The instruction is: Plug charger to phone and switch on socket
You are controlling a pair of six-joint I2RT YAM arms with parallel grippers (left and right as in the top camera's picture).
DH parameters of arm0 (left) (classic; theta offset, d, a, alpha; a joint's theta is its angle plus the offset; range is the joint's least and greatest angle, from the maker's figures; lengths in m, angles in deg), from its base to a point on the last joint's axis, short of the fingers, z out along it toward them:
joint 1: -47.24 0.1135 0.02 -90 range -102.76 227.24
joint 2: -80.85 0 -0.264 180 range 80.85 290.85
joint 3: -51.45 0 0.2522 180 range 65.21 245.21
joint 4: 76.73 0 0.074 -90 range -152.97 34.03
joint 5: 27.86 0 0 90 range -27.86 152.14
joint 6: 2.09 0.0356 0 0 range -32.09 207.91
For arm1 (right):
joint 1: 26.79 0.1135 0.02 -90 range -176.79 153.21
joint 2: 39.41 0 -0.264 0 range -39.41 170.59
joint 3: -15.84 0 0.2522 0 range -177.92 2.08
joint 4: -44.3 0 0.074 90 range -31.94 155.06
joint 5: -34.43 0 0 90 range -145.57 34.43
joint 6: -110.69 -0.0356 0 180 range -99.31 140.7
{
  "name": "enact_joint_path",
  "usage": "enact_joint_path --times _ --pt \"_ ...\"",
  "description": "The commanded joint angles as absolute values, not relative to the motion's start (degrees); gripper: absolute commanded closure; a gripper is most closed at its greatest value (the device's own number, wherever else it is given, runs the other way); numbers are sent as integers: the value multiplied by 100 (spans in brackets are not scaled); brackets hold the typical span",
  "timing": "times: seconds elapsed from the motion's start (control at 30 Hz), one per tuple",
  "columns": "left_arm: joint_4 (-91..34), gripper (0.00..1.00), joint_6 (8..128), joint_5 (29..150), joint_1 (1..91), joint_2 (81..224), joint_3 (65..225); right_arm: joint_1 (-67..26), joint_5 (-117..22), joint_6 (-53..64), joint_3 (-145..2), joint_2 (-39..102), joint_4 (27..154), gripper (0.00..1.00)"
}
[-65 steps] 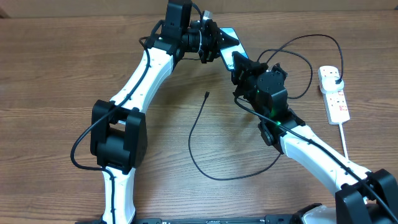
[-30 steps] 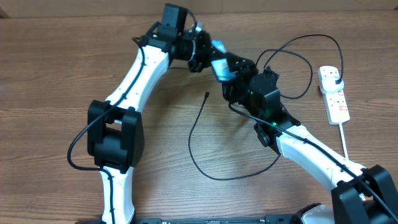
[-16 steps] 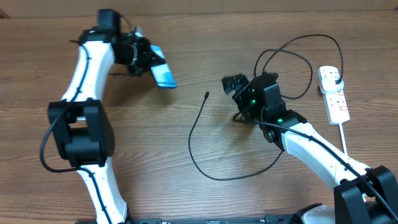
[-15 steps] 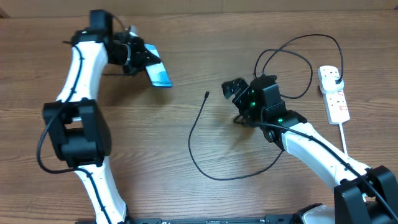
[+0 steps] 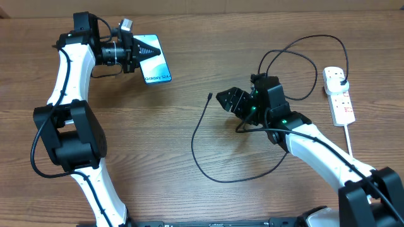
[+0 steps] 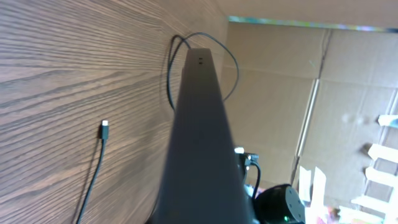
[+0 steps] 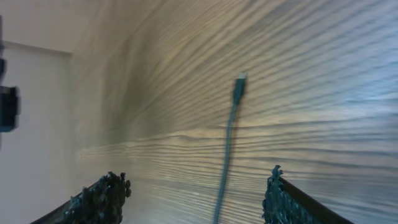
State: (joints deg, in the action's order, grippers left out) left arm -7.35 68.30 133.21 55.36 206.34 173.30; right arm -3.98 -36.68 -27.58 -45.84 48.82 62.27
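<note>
Two claws are in view. We record the left claw [image 5: 134, 53] clamped on the phone [image 5: 154, 63] at the far left of the table [image 5: 158, 164], lit screen upward. The right claw [image 5: 226, 99] gapes empty, just beside the plug tip [image 5: 209, 96] of the charger [image 5: 196, 148], which lies on the table. The socket [image 5: 339, 96] lies well apart, at the right edge.

Right wrist view is blurred, charger [image 7: 230, 130] cut off below; phone [image 6: 199, 155], probably edge-on, in left wrist view is a dark bottom-cropped blur.
</note>
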Motion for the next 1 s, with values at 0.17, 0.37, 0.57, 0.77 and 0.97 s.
enact_joint_path --times 0.17,0.37,0.57,0.77,0.97 --pt "-742 96 6972 13753 5536 20593 17337 -431 -2898 -3177 -5467 6204 6261 32" --pt "-726 96 6945 13714 5533 20593 17337 -400 -2739 -3230 -5808 6888 6194 39" --pt "-726 96 6948 13651 5533 20593 17337 -378 -2743 -3225 -5806 7245 5903 44" --pt "-722 96 6945 13653 5533 20593 17337 -153 -2931 -3383 -5806 7592 5632 54" --pt "-593 96 6799 13653 5536 20593 17337 140 -3827 -3516 -5804 7933 5580 61"
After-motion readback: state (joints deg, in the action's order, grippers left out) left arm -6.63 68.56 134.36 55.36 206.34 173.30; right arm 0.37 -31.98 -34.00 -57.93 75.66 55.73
